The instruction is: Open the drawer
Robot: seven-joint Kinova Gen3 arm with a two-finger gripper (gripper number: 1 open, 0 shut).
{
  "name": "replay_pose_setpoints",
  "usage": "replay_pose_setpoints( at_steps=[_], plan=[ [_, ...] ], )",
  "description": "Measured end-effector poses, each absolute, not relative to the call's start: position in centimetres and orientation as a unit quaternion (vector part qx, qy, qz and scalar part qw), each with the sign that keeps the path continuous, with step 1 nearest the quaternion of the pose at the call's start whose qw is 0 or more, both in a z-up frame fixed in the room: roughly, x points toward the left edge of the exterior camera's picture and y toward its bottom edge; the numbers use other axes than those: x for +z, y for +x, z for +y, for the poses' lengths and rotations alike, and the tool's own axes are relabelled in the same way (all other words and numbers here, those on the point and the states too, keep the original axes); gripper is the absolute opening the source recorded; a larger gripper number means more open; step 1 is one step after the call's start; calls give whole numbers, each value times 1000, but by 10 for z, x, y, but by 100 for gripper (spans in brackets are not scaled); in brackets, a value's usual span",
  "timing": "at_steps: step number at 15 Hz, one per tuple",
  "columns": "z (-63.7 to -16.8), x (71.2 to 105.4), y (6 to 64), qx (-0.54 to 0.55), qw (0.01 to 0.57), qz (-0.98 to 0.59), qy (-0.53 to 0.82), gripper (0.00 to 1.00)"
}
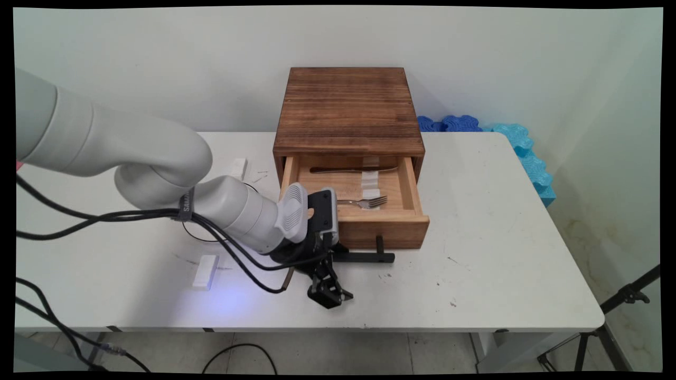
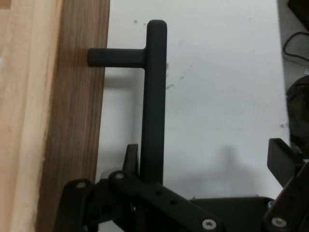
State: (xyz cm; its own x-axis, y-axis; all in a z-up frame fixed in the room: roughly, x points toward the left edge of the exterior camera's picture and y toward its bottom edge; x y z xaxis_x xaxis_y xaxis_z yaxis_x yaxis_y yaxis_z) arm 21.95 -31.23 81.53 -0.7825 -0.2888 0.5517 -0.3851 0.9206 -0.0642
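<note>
A wooden drawer box [image 1: 347,113] stands at the centre of the white tabletop [image 1: 475,253], close to the back wall. Its drawer [image 1: 388,224] is pulled out toward the bottom of the frame and lies open. Inside it, a knife [image 1: 353,169] rests along the back and a fork [image 1: 364,201] lies nearer the front, its tines pointing to the right; a pale strip [image 1: 371,182] runs across the drawer floor between them.

A black bar handle [image 1: 369,257] juts from the drawer front on short posts. The claw [image 1: 328,290] hangs low over the tabletop just below the left end of that handle, in the lower centre of the main view. In the hand view the handle [image 2: 153,101] runs upward from the bottom, one post joining it to the dark wood of the drawer front [image 2: 77,116] on the left. One finger [image 2: 131,157] sits beside the bar near the wood, the other [image 2: 282,157] stands well off to the right, so the claw is spread wide and grips nothing.

On the left of the tabletop lie two small white blocks, one [image 1: 205,271] near the bottom edge and one [image 1: 238,168] farther back beside the box. Blue foam pieces [image 1: 520,140] line the right rear edge of the tabletop, and a black tripod [image 1: 623,298] stands at the lower right.
</note>
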Motion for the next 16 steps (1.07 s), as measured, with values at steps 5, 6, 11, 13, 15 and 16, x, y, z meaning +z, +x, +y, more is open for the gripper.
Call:
replay_pose_setpoints(
  at_steps=[5,6,11,13,15,16],
  plan=[
    [-300,816,218,81,278,-941,177,100],
    [-297,816,218,79,278,-941,177,100],
    [-282,816,216,72,280,-941,175,100],
    [-276,817,214,70,281,-941,173,100],
    [-271,817,213,68,281,-942,172,100],
    [-269,818,212,66,282,-942,172,100]
  ],
)
